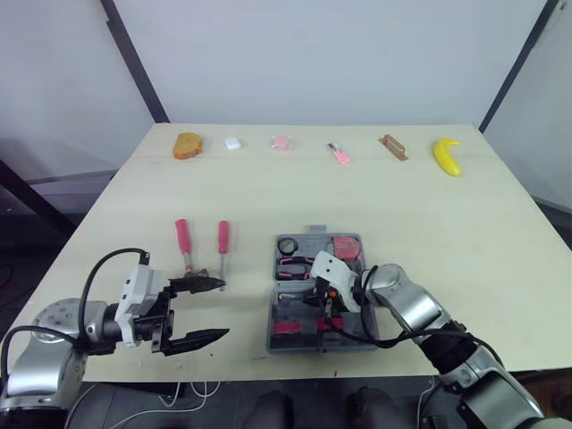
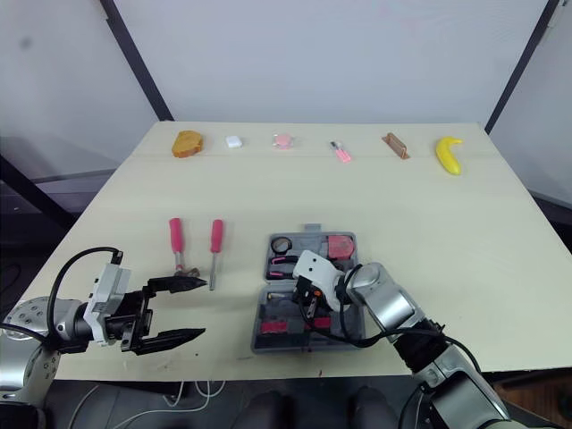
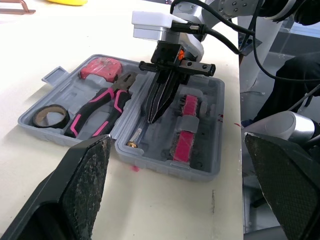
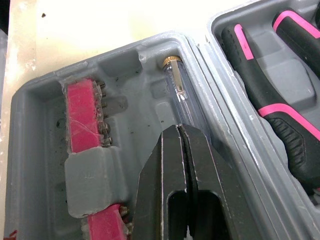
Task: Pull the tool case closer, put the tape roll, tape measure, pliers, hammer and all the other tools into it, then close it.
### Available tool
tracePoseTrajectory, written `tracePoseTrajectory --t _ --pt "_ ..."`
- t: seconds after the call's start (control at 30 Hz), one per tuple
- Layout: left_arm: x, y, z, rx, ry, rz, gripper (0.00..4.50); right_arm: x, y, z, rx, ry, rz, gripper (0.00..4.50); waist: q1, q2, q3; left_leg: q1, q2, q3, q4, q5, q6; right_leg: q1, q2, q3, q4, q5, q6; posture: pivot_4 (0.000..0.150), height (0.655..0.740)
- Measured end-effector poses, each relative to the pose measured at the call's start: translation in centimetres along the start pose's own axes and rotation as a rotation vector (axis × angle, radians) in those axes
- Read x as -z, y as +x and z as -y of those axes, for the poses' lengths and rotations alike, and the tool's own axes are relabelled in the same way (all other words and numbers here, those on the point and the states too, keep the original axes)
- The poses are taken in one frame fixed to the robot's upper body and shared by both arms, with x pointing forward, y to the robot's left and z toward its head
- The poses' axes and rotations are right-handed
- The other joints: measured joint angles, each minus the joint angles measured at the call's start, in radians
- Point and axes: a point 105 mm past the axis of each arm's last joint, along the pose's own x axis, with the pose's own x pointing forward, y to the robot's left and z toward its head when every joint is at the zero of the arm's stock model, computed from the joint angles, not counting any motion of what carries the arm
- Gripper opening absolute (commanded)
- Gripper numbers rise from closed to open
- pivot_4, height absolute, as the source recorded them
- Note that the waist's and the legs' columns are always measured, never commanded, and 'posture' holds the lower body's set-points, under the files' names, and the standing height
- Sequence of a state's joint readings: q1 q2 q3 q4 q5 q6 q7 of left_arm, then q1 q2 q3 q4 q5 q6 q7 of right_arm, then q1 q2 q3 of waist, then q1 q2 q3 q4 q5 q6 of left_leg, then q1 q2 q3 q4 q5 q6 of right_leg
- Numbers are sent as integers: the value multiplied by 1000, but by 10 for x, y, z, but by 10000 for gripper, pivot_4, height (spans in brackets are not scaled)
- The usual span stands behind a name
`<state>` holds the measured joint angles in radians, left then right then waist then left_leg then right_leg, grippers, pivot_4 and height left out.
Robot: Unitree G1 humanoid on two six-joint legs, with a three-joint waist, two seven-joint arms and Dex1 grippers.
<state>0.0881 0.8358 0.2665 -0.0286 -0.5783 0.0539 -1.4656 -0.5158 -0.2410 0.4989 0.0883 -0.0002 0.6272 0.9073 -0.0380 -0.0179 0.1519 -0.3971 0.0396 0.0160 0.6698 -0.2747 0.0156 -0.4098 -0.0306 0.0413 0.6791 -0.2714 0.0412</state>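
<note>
The grey tool case (image 1: 313, 348) lies open near the table's front edge. Its far half holds a black tape roll (image 1: 288, 245), pink-handled pliers (image 1: 293, 265) and a red tape measure (image 1: 347, 246). The near half holds a pink bit strip (image 4: 82, 120) and a clear tester screwdriver (image 4: 181, 97). My right gripper (image 1: 323, 302) is shut, its tips pointing down at the tester in its slot. Left of the case, two pink-handled tools (image 1: 182, 237) (image 1: 223, 237) lie on the table. My left gripper (image 1: 219, 309) stands open just in front of them and hides the left tool's head.
Along the table's far side sit a brown bread piece (image 1: 188, 145), a small white object (image 1: 233, 143), a pink round item (image 1: 281, 142), a small pink tool (image 1: 338, 154), a brown block (image 1: 392, 147) and a banana (image 1: 448, 156).
</note>
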Motion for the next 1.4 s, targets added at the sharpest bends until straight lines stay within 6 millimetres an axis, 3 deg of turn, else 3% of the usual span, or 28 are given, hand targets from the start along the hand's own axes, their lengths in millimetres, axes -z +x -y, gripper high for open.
tracePoseTrajectory --t 0.13,0.37,0.5,0.8,0.97,1.07,1.2,1.33,1.37,1.4 --pt "0 0 0 -5 -1 2 45000 0 -4 0 0 6 42 120 0 0 0 -1 0 0 0 0 0 0 0 0 0 0 0 1500 7400" --pt "6 2 1 -55 -55 43 45000 -42 -46 10 86 -74 342 120 -2 0 1 -1 1 0 -1 0 0 0 0 0 -1 0 0 1500 7400" --pt "4 -1 -4 -131 -75 85 45000 -38 -66 14 142 -93 407 120 1 0 1 -1 1 0 -1 0 0 0 -1 0 -1 0 0 1500 7400" --pt "12 -17 -10 -380 -149 158 45000 12 -125 34 381 -17 450 120 1 -1 1 -1 0 1 -1 0 0 0 -2 1 -1 0 0 1500 7400" --pt "37 -44 -9 -631 -206 140 45000 89 -172 24 572 148 395 120 8 -2 1 -1 0 1 -1 0 0 0 -3 2 -2 0 1 1500 7400" --pt "46 -53 -8 -693 -218 107 45000 106 -179 16 606 192 389 120 4 -2 1 1 0 3 -1 0 0 1 -1 3 -1 0 1 1500 7400" --pt "59 -64 -7 -790 -241 93 45000 124 -195 3 672 220 394 12744 2 -2 1 2 0 4 0 0 0 1 0 4 -1 0 1 1500 7400" --pt "76 -89 1 -939 -294 78 45000 156 -227 -16 794 292 368 31033 6 -4 0 1 0 4 -1 0 0 1 -1 4 -3 -1 1 1500 7400" --pt "82 -95 4 -969 -315 64 45000 166 -234 -22 816 318 356 38153 6 -5 0 1 0 4 -1 0 0 1 -1 4 -3 -1 1 1500 7400" --pt "82 -96 4 -972 -317 64 45000 167 -234 -22 818 320 355 41425 6 -5 0 1 0 4 -1 0 0 1 -1 4 -3 -1 1 1500 7400"
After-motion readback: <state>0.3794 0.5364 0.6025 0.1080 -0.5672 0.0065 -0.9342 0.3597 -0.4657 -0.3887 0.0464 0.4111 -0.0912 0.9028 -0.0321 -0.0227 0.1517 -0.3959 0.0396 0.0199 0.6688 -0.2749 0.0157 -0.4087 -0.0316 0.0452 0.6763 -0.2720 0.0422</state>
